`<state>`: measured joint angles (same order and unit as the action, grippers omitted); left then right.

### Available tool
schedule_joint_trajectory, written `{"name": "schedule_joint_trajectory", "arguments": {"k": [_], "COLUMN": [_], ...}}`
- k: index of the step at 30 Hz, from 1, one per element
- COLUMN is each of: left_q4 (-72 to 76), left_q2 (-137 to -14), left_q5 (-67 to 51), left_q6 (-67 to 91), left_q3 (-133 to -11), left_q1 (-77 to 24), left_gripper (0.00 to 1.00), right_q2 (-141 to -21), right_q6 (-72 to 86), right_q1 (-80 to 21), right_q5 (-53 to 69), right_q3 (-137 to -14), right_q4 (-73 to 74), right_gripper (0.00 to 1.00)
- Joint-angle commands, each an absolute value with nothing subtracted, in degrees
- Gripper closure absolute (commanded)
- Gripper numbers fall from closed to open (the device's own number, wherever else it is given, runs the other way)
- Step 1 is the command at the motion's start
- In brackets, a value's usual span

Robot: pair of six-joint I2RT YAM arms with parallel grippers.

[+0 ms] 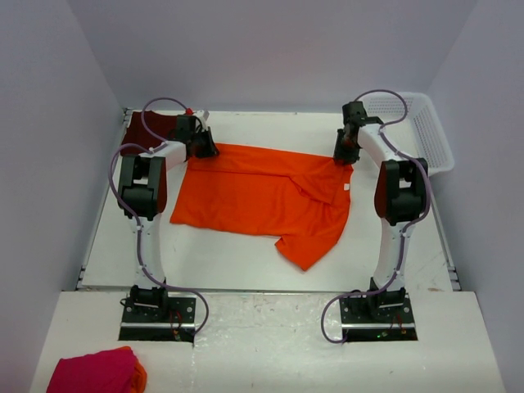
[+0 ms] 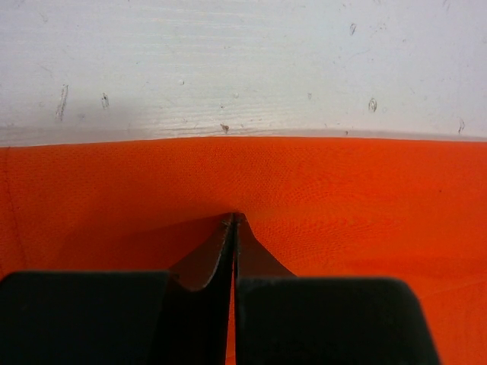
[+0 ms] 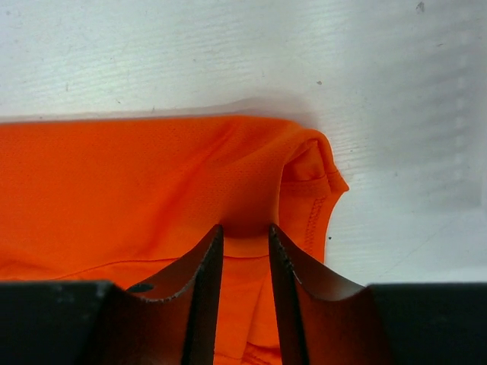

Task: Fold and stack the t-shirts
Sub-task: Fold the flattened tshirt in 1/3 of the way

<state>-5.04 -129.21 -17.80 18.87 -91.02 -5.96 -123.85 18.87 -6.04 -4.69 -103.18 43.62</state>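
The bright orange t-shirt [image 1: 262,196] lies spread across the middle of the table, with one sleeve folded over at its right side. My left gripper [image 1: 203,150] is at the shirt's far left corner; in the left wrist view this gripper [image 2: 233,217] is shut, with a thin layer of orange cloth [image 2: 342,198] pinched between the tips. My right gripper [image 1: 344,154] is at the far right corner. In the right wrist view it [image 3: 243,228] stands slightly open, its fingers astride flat orange cloth beside the sleeve hem [image 3: 312,182]. The dark maroon t-shirt [image 1: 135,131] lies at the far left, partly hidden by the left arm.
A white mesh basket [image 1: 422,127] stands at the far right corner. A pink-red cloth bundle [image 1: 94,372] with an orange edge lies on the near shelf at the bottom left. White walls close in the table on three sides.
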Motion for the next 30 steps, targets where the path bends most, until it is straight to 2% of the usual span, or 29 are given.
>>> {"name": "schedule_joint_trajectory", "arguments": {"k": [1, 12, 14, 16, 30], "left_q4": [-7.4, -7.6, -7.6, -7.4, -8.7], "left_q2": [-129.5, -129.6, -129.4, -129.2, -130.2], "left_q5": [-18.3, -18.8, -19.0, -19.0, -17.8], "left_q6": [18.2, 18.2, 18.3, 18.3, 19.1], "left_q3": [-89.5, -89.8, -89.7, -89.5, -89.7], "left_q1": [-5.5, -5.5, -5.5, -5.5, -5.6], "left_gripper": [1.0, 1.0, 1.0, 1.0, 1.0], "right_q2": [-124.7, -126.1, -126.8, -126.7, -117.4], "right_q6": [20.0, 23.5, 24.3, 24.7, 29.4], "right_q1": [-5.9, -5.8, -5.7, -5.8, -6.2], "right_q5": [-3.2, -3.2, -3.3, -4.3, -7.7], "right_q3": [-105.2, -107.3, -108.0, -107.8, -93.5], "right_q4": [43.1, 47.4, 48.4, 49.4, 45.8], "right_gripper": [0.69, 0.81, 0.94, 1.0, 1.0]}}
